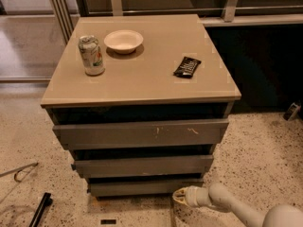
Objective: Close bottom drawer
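- The gripper (179,196) is being held low under the bench's front right corner, just beside the bottom drawer (142,187); it is shut.
- The push is best being aimed squarely at the drawer's front face.

Bench (151,82) top: smooth beige, slight sheen. Bottom drawer (142,187) front: flat grey, matt, unmarked. Top drawer (118,134) front: same matt grey, pale scratches. Can (91,55): shiny metal. Bowl (123,40): white, smooth. Packet (187,66): dark glossy wrapper. Floor (265,145): speckled stone look. Pincer (180,196), low at the bottom drawer's right corner: smooth off-white shell, yellowish tips.
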